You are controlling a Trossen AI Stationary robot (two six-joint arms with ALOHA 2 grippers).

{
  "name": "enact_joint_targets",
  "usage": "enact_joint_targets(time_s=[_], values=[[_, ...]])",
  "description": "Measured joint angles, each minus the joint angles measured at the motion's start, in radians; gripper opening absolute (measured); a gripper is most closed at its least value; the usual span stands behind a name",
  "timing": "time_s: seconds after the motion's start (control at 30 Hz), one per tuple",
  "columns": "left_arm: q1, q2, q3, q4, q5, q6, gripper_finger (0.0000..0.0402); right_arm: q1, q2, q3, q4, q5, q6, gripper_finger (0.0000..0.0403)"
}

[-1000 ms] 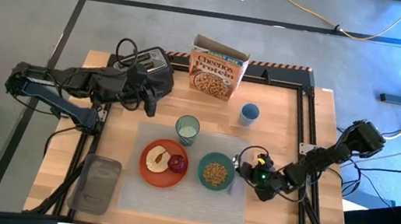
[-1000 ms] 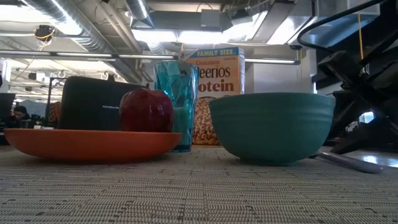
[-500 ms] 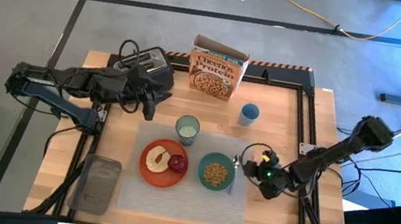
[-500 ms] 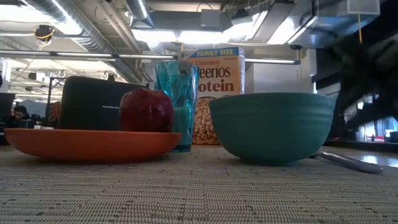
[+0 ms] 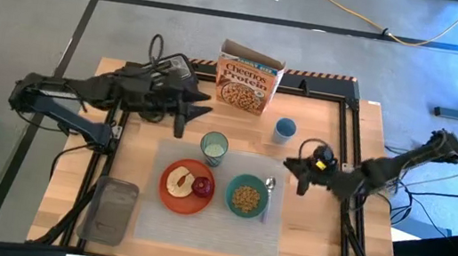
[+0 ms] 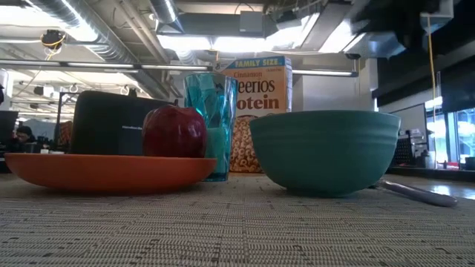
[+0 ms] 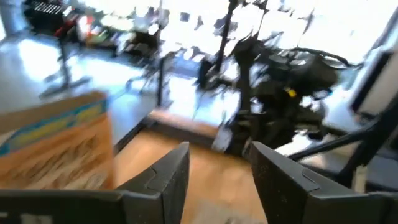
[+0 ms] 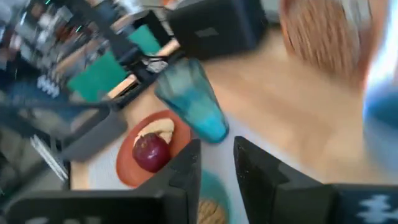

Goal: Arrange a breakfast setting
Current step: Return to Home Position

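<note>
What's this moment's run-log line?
left end effector open, by toaster | right end effector open, near spoon | apple, toast on plate | spoon beside bowl

The left gripper (image 7: 219, 157) hangs over the wooden counter (image 7: 140, 158), its two dark fingers (image 7: 173, 180) parted, with bare wood showing in the gap. A cereal box (image 7: 56, 146) stands close beside it, orange-yellow with a blue band, its print too smeared to read. Farther off looms the right arm (image 7: 292, 68), dark and blurred, with a small yellow spot on it, against a bright, cluttered room.

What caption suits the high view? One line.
Breakfast laid on placemat: apple, toast on orange plate, teal bowl, spoon, tumbler; left gripper near toaster, right gripper beyond spoon.
</note>
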Motion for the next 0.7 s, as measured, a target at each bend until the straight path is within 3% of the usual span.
enact_joint_targets(time_s=[0.2, 0.3, 0.47, 0.53, 0.7], values=[[0.036, 0.139, 0.000, 0.216, 0.121, 0.014, 0.0119, -0.117, -0.046, 0.165, 0.002, -0.207, -0.643, 0.0012], [0.048, 0.201, -0.001, 0.306, 0.189, 0.005, 0.0083, -0.178, -0.070, 0.233, 0.002, -0.352, -0.784, 0.0011], [0.062, 0.226, -0.001, 0.255, 0.314, 0.086, 0.0013, -0.271, -0.182, 0.265, -0.006, -0.735, -0.940, 0.0004], [0.063, 0.223, -0.001, 0.216, 0.349, 0.104, 0.0006, -0.307, -0.266, 0.257, -0.047, -0.764, -0.942, 0.0003], [0.058, 0.187, -0.030, 0.185, 0.344, 0.168, 0.0002, -0.368, -0.472, 0.185, -0.154, -0.682, -0.939, 0.0001]])
